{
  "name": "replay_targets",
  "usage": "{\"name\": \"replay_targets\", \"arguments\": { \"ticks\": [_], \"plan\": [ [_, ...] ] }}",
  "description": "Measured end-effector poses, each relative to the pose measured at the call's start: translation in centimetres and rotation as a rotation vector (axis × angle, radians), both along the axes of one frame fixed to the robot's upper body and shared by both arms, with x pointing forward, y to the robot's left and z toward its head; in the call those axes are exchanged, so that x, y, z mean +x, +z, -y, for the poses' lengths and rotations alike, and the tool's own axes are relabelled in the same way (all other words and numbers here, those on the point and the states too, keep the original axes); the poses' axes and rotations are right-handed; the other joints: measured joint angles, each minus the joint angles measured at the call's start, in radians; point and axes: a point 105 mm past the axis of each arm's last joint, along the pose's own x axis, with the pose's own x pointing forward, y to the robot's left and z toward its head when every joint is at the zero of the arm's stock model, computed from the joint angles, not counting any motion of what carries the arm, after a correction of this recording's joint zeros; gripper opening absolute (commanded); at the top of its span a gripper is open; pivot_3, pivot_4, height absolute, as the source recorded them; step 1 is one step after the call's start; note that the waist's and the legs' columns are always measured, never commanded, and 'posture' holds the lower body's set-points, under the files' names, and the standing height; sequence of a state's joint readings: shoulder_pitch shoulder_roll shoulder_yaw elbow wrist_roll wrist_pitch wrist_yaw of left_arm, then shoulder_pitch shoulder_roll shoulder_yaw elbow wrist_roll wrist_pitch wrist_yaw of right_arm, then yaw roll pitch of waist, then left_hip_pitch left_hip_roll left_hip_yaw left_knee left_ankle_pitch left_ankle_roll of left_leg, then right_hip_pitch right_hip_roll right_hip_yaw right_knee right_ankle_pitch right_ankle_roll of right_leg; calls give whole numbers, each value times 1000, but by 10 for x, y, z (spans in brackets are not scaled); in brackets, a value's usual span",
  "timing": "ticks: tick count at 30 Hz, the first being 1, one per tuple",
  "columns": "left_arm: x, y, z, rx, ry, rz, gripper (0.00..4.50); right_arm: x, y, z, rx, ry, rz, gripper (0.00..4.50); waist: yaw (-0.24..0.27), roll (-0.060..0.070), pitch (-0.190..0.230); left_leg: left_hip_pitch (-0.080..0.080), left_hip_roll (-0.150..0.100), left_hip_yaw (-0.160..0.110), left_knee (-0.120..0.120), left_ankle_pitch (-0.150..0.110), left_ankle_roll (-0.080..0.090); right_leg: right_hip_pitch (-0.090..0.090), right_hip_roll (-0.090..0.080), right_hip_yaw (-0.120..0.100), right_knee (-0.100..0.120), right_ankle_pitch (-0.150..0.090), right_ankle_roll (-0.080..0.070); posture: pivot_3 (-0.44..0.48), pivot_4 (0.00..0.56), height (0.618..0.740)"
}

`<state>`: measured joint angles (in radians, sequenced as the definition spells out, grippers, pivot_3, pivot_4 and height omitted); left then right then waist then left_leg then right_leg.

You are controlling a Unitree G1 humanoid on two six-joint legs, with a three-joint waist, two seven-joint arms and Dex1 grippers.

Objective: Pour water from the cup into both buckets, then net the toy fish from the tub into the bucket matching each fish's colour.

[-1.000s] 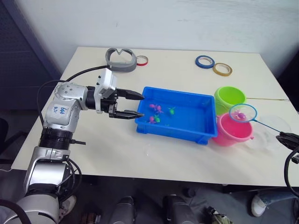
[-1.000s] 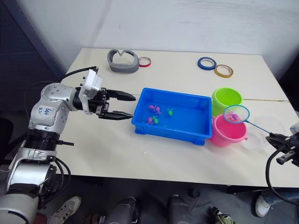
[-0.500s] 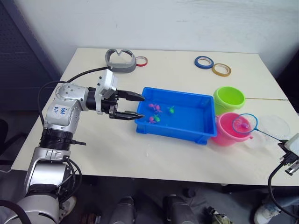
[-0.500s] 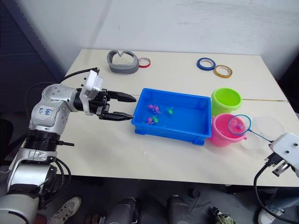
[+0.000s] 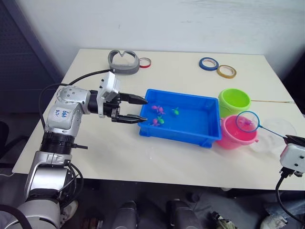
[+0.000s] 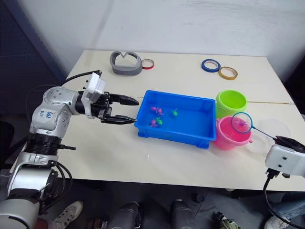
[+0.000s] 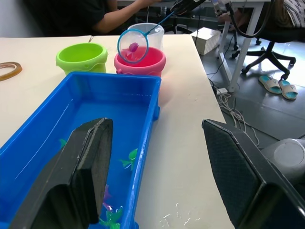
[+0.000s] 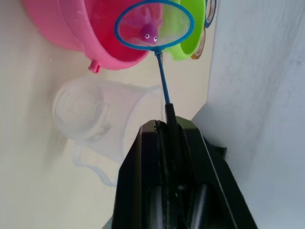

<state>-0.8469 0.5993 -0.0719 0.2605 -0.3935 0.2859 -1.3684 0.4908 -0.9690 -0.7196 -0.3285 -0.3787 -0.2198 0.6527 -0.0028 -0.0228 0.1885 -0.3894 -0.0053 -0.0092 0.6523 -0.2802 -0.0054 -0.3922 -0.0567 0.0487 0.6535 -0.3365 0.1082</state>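
Observation:
The blue tub (image 5: 190, 132) holds water and several tiny fish, pink (image 5: 158, 110) and green (image 5: 175, 112), near its left end. My left gripper (image 5: 143, 109) hovers open at the tub's left rim, holding nothing. The pink bucket (image 5: 232, 136) and green bucket (image 5: 234, 100) stand at the tub's right end. My right gripper (image 8: 167, 125) is shut on the net's wire handle. The net hoop (image 5: 248, 121) hangs over the pink bucket's right side with a pink fish (image 8: 148, 32) in its mesh. The clear cup (image 5: 276, 134) stands just right of the pink bucket.
At the back of the table lie a grey curved object (image 5: 123, 61), a red tape ring (image 5: 145, 62), a blue ring (image 5: 208, 63) and a yellow ring (image 5: 227, 71). The table's right edge is close to my right gripper. A person's arm (image 7: 124, 14) shows beyond the table.
The net hoop dipped toward the pink bucket, then shifted slightly, the pink fish still in it. My right wrist has turned. The left arm has not moved.

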Motion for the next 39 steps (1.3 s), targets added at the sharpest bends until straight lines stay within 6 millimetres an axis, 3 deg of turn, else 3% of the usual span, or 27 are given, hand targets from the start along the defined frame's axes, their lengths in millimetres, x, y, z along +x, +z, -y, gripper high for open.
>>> {"name": "replay_targets", "arguments": {
  "ticks": [16,39],
  "plan": [
    [-1,1,1,2,-4,5,3288,-3,16,-4,-290,146,160,0,-2,0,0,2,2,6,-1,0,0,0,10,11,0,0,0,0,150,740],
    [-1,-1,4,3,-10,1,3288,-17,-9,-10,-427,164,321,0,-4,0,0,4,2,8,-1,0,0,0,11,12,1,0,-1,0,150,740]
  ]
}}
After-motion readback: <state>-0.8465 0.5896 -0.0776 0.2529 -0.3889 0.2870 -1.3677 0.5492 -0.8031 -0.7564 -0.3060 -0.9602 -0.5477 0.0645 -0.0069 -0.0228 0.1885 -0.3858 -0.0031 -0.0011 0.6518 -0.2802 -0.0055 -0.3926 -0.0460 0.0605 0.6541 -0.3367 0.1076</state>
